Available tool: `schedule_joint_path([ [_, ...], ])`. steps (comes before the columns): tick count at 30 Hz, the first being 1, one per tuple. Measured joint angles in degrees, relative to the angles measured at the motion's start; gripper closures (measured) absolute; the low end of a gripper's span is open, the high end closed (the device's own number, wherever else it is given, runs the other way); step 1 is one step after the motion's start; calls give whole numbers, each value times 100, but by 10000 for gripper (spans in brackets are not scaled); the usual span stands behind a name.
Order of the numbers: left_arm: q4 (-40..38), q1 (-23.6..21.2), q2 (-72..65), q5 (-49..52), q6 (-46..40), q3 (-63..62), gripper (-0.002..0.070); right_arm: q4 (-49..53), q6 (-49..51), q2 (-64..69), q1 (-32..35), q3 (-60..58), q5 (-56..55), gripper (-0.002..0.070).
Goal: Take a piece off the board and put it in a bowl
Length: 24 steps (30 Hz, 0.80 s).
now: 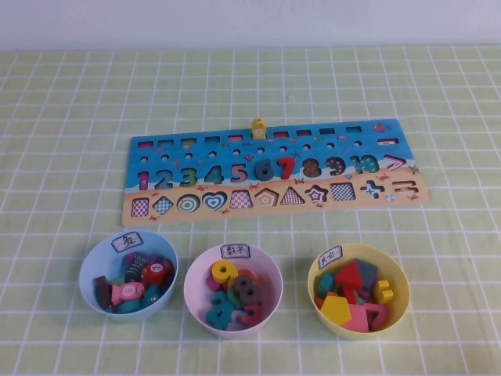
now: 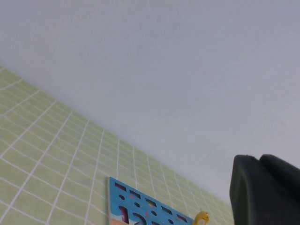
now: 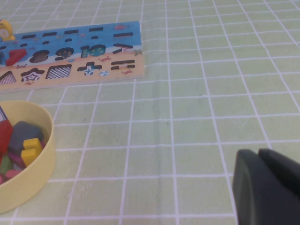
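Slate-blue "6" (image 1: 264, 168) sits upright in its slot mid-board (image 1: 196, 149), beside the red "7" (image 1: 286, 167), directly beyond the lilac-lined bowl (image 1: 196, 274). Left pincer (image 2: 265, 190) and right pincer (image 3: 267, 187) show only a dark edge each; both are shut. Neither arm looks clearly nearer.

Checked cloth (image 1: 70, 141) over the table, matt, soft-looking, green with pale lines. Board (image 1: 196, 149) looks like printed wood, flat satin face, blue on top and tan below. The "6" (image 1: 264, 168) seated in it is dull slate blue, painted-looking. White bowl (image 1: 233, 288), blue bowl (image 1: 128, 270) and yellow bowl (image 1: 358, 290) look like smooth plastic, slight sheen, each with a paper label. Left gripper (image 2: 265, 190) and right gripper (image 3: 267, 187) at each wrist view's edge: matt black plastic.
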<state>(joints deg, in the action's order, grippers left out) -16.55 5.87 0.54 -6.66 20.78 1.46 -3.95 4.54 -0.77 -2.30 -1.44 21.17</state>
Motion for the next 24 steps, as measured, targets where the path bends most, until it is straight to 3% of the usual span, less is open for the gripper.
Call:
schedule_joint_path([
  [3, -9, 0, 0, 141, -12, -32, 678, 0, 0, 0, 0, 0, 0, 694],
  [7, 52, 0, -329, 1067, -377, -721, 678, 0, 0, 0, 0, 0, 0, 694],
  [16, 650, 0, -2737, 4300, -2236, -3708, 678, 0, 0, 0, 0, 0, 0, 694],
  [24, -91, 0, -4931, 6179, -3870, -5833, 678, 0, 0, 0, 0, 0, 0, 694],
])
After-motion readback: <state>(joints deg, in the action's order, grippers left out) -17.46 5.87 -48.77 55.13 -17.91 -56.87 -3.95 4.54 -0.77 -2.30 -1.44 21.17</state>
